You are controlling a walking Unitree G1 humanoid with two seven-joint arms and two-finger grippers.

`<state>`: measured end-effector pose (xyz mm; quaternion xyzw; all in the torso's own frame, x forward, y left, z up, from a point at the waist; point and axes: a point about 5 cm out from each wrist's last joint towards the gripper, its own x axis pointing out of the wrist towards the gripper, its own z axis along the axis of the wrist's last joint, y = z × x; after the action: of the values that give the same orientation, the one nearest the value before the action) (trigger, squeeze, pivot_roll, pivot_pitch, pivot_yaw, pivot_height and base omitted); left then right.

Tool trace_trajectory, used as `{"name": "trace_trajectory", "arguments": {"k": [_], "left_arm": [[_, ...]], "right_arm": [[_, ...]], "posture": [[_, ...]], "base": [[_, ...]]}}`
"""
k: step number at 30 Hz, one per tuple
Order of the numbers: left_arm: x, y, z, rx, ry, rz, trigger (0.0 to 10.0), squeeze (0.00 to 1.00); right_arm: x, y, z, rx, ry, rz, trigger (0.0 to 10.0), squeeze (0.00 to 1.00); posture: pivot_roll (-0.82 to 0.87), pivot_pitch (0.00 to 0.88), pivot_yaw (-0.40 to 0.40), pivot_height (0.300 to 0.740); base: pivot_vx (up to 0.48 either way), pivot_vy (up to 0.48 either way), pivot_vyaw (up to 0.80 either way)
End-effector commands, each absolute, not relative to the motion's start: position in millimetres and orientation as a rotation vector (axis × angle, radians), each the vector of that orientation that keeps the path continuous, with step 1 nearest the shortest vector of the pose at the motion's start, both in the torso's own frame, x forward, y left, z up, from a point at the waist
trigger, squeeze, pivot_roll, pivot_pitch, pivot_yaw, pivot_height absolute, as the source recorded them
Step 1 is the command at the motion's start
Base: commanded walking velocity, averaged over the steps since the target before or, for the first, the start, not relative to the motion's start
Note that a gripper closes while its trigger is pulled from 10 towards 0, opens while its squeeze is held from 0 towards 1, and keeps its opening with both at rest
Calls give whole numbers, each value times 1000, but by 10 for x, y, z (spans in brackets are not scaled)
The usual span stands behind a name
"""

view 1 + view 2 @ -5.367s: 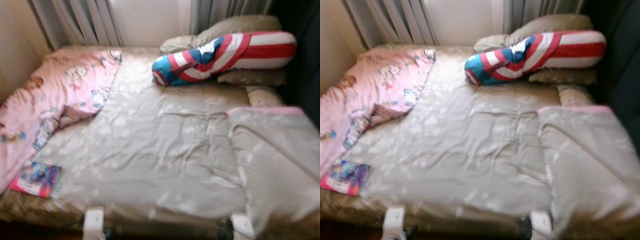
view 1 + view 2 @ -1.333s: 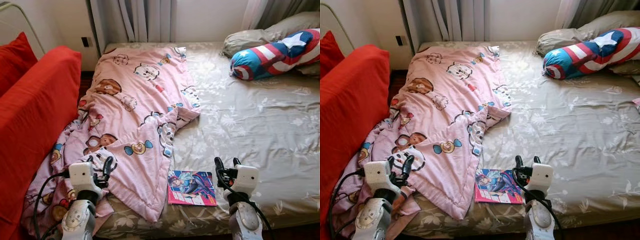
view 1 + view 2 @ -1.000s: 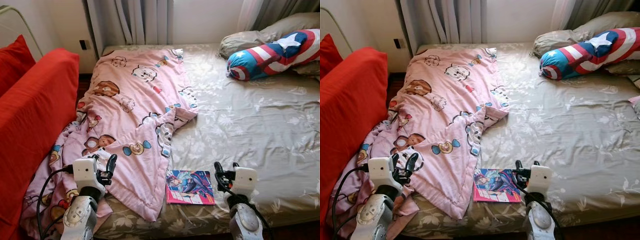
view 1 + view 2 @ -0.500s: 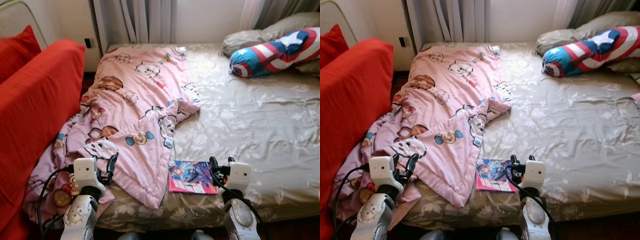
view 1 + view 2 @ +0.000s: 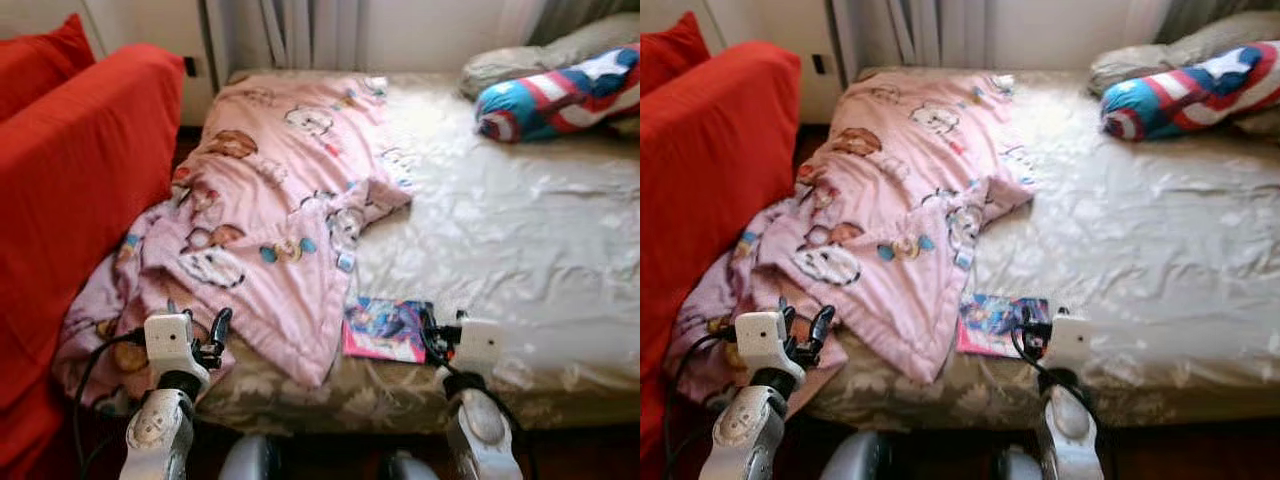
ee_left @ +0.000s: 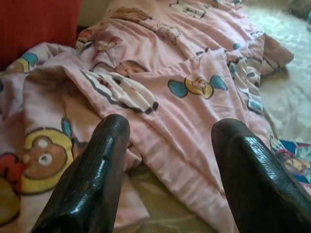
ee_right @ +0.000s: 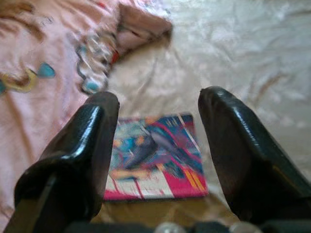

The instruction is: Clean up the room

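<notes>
Right gripper [image 7: 158, 145] hovers with its two black fingers spread wide, holding nothing, just above the near edge of a bed [image 5: 520, 230]. Between the fingers in the wrist view lies a book [image 7: 155, 158], thin and flat, with a bright blue and pink cover. It rests on the pale floral sheet close to the bed's front edge, just beside the hem of a pink quilt [image 5: 290, 220].

Left gripper [image 6: 167, 170] also hangs open and empty, low at the bed's near left corner, over the bunched end of the quilt where it spills off the mattress toward a red sofa [image 5: 80, 170]. A striped pillow [image 5: 560, 90] lies at the far right of the bed.

The book looks light and fairly stiff, but thin, and its glossy cover may be slippery. Lying flat on a soft mattress, it offers little edge to pinch; the best hold is probably its near edge, one finger slid under as the mattress gives. The quilt is soft and limp and could be pinched at any fold, though it would drape and drag.
</notes>
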<state>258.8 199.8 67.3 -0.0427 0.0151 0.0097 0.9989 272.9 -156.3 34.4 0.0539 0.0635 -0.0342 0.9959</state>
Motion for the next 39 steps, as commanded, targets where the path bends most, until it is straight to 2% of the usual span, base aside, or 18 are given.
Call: {"name": "trace_trajectory", "arguments": {"k": [1,19,24,39], "left_arm": [[2584,1987,676,-88,36,12,10000,0],[2587,1959,674,-84,44,9,10000,0],[2591,1946,679,-83,43,6,10000,0],[2598,1936,696,-81,46,3,10000,0]], "right_arm": [[2718,-1590,310,112,151,-85,10000,0],[2751,-1573,279,101,185,-71,10000,0],[2750,-1553,322,114,139,-59,10000,0],[2759,-1533,314,132,146,-46,10000,0]], "posture": [[-39,115,-10,652],[-37,118,-9,643],[-38,118,-9,618],[-34,119,-7,618]], "base": [[0,0,0],[0,0,0],[0,0,0],[0,0,0]]}}
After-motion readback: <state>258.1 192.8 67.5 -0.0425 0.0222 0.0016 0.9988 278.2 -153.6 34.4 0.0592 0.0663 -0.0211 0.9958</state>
